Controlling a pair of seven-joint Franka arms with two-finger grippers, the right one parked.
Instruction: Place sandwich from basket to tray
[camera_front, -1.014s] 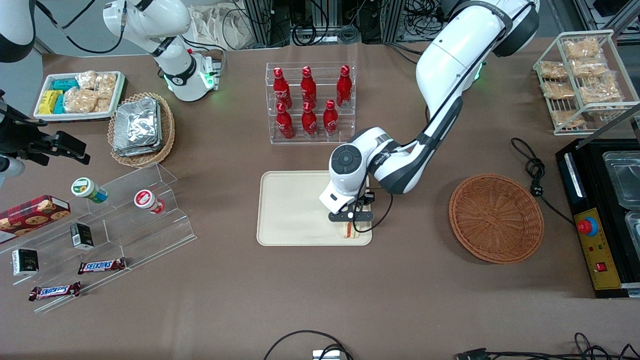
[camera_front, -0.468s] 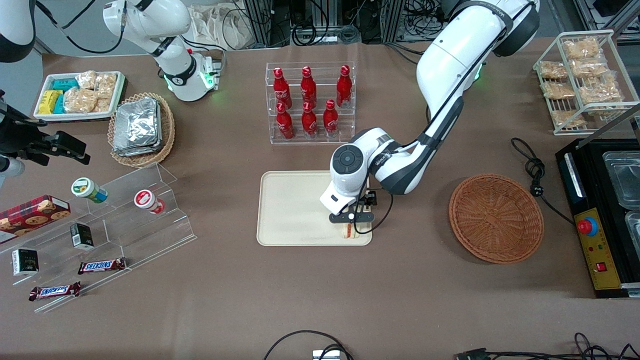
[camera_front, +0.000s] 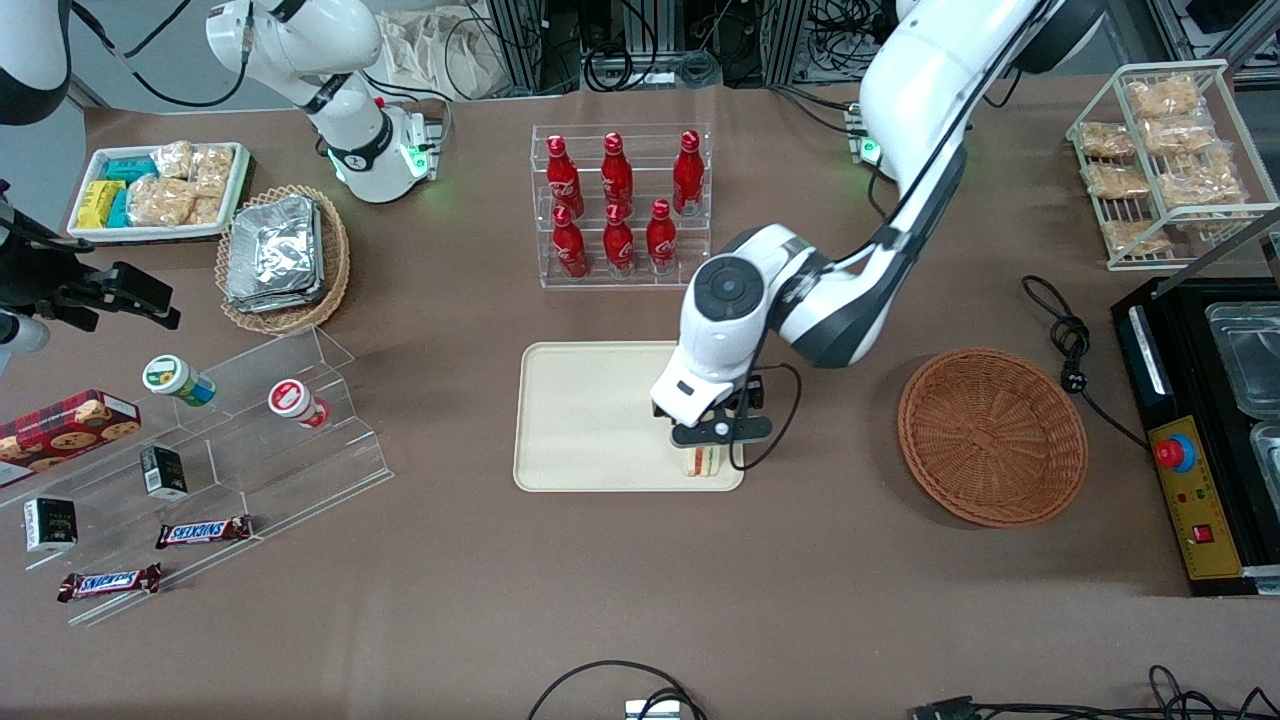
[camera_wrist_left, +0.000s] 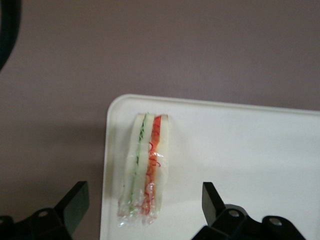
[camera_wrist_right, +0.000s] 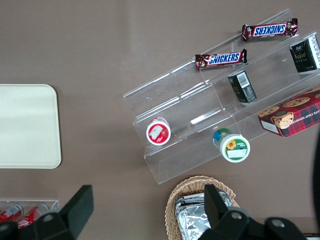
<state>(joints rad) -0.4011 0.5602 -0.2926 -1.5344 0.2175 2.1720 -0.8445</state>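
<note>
Wide open and holding nothing, the jaws of the gripper (camera_front: 702, 446) hang well above the sandwich (camera_front: 702, 461), and in the wrist view the two black fingers (camera_wrist_left: 74, 201) stand apart on either side of it without touching it. That sandwich (camera_wrist_left: 145, 170) lies on the tray (camera_front: 590, 420), close to the tray's corner that is nearest the front camera and nearest the basket (camera_front: 992, 436). Its red and green stripes show along its edge, with a clear wrap around it. The working arm comes down from high up at its end of the table, bends at a big round white joint (camera_front: 733, 290) over the tray's edge, and points its hand straight down at the tray (camera_wrist_left: 240, 150). A thin black cable (camera_front: 775, 420) loops beside the gripper. The brown wicker basket sits on the table apart from the tray, toward the working arm's end, with nothing showing inside it. A clear rack of red bottles (camera_front: 620, 205) stands farther from the front camera than the tray.
</note>
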